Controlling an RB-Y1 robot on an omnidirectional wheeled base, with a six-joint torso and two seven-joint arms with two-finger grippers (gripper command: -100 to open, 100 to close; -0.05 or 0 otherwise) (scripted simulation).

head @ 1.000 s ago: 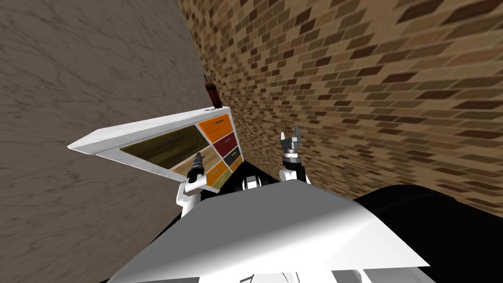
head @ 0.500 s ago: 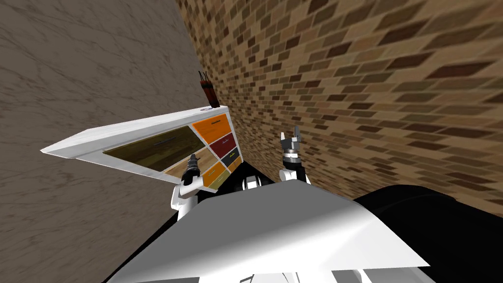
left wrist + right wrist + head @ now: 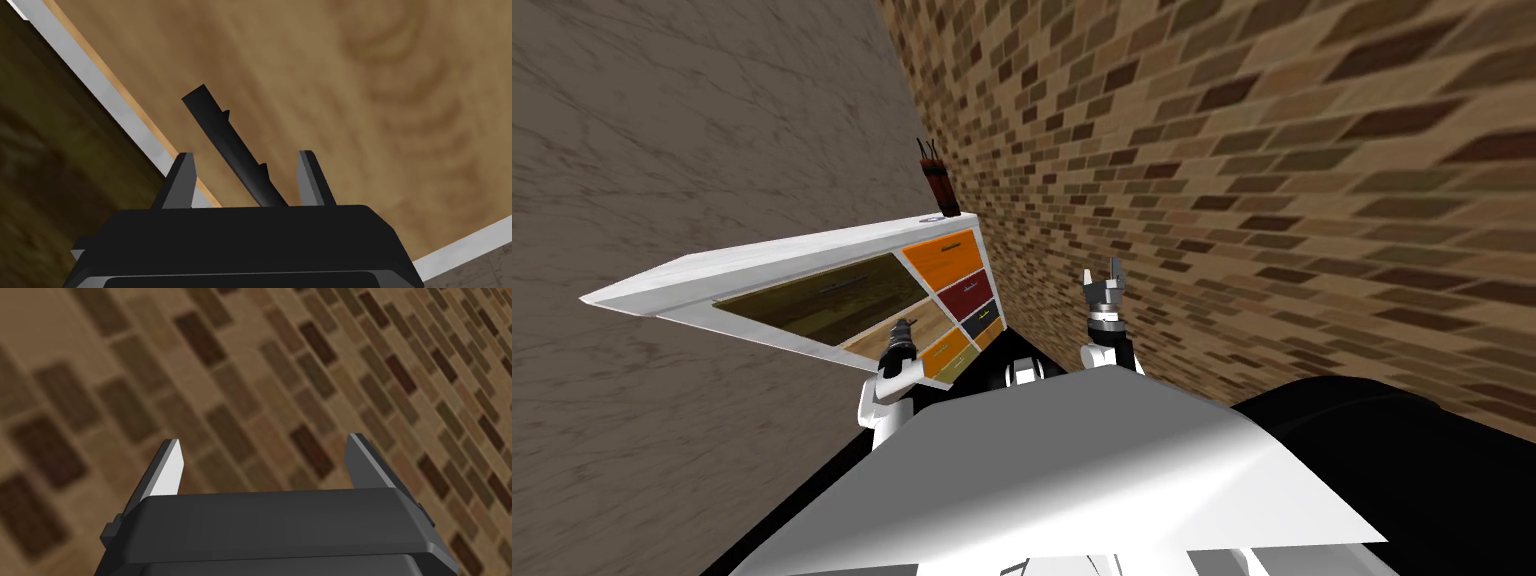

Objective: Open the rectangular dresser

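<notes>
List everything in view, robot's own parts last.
dresser: 1, white frame, one end at the brick wall
dark brown drawer: 1, large, top row
light wood drawer: 1, below the dark brown one
small drawers: orange, dark red, dark grey, stacked at the brick-wall end; orange-yellow ones lower
handle: 1, dark bar, on the light wood drawer
holder with sticks: 1, dark red, on the dresser top by the brick wall
brick wall: 1, brown
veined wall: 1, grey-brown, behind the dresser
black area: 1, beside the chest
left gripper: open, fingers either side of the handle, not touching
right gripper: open, facing the brick wall
</notes>
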